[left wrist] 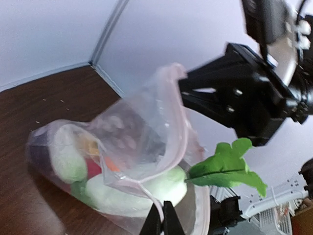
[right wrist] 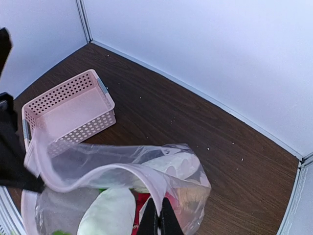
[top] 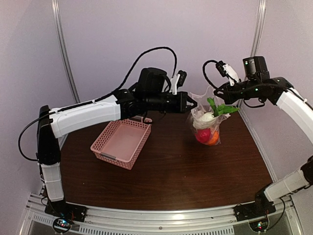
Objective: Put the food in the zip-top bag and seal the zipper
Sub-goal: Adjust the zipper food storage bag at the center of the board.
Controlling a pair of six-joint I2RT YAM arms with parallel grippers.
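Observation:
The zip-top bag (top: 206,123) hangs between both grippers, its mouth open and its bottom above the table. Inside lies the food: a white radish (top: 205,117), a red piece (top: 203,134) and an orange piece (top: 213,139). Green radish leaves (top: 222,108) stick out of the mouth. My left gripper (left wrist: 164,216) is shut on the bag's rim (left wrist: 178,127) by the zipper, just over a white radish (left wrist: 161,188). On the opposite rim (right wrist: 98,169), my right gripper (right wrist: 159,218) is shut too, above a radish (right wrist: 110,213) and a red piece (right wrist: 143,204).
A pink lattice basket (top: 122,142) with nothing in it stands left of the bag, under the left arm. Pale booth walls close the table at the back and sides. The right gripper's black body (left wrist: 239,98) hangs just beyond the bag in the left wrist view.

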